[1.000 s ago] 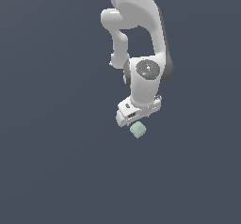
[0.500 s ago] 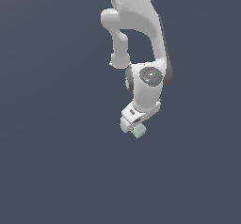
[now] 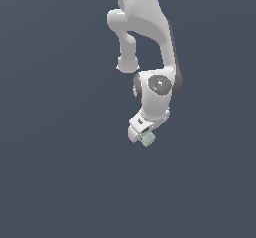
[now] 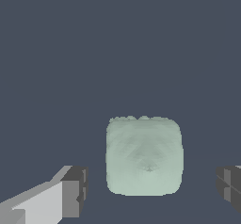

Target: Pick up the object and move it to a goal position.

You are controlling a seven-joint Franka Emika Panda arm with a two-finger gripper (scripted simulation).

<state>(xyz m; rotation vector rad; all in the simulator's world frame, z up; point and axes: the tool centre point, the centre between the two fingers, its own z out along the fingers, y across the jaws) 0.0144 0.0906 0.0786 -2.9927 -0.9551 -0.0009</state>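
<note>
The cube [image 4: 144, 156] is seen lying on the plain dark floor [image 3: 60, 172], directly under the arm's [image 3: 145, 37] lowered end. In the wrist view it is framed between the two dark fingertips [image 4: 75, 191], with floor visible on either side of it, so no contact is made yet. The gripper [image 4: 153, 188] is held wide, its jaws spread well beyond the cube's width; this spacing is judged to be kept so that the fingers can pass down both flanks without nudging the cube.

In the exterior view, the gripper [image 3: 146, 134] is shown close above the floor with the cube [image 3: 148, 140] peeking out just below the white hand, toward the exterior view's right of it. The wrist is pointed downward, which is taken as the straight approach needed for a square pinch on opposite faces. The cube is not quite centred between the fingertips: the gap on one side is seen to be narrower than on the other, so a small sideways correction may be called for, or the cube may be slid slightly as the jaws close.

The step in hand is judged to be the final descent before grasping. Lifting and carrying are not yet done. No goal marker is visible in either view, so its place cannot be told.
</note>
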